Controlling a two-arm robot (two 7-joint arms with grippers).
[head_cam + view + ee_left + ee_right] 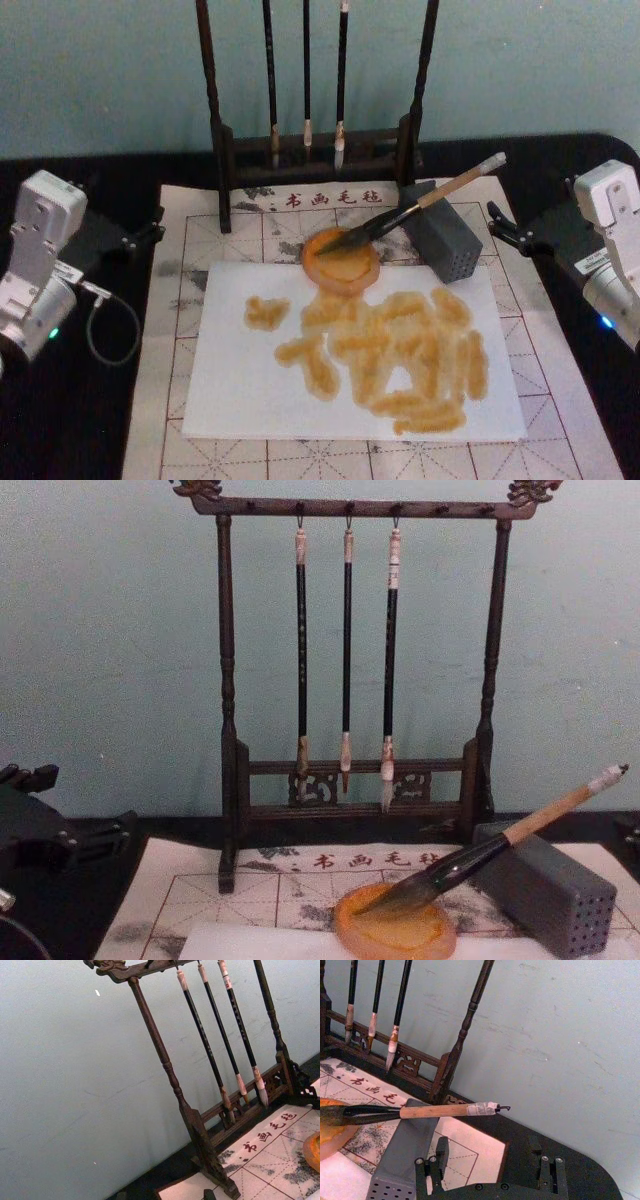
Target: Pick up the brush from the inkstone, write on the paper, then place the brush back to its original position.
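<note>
**Brush at rest on the inkstone, both grippers standing off**

Nearest the robot, the white paper is lying on a gridded felt mat and is carrying broad orange strokes. At its far edge the inkstone is holding the bristles of the brush, whose tan handle is leaning up and to the right across a grey block.

The left gripper and the right gripper are waiting at the mat's sides, each well apart from the brush and with jaws parted wide. Behind everything, a dark rack is hanging three thin brushes.

The brush is probably light, with a stiff, smooth handle and soft, wet bristles. The raised tan section beyond the block is offering the cleanest hold.

The chest view is revealing the handle's tilt. The right wrist view is revealing a small hook at the white cap, and the head view the written strokes.
</note>
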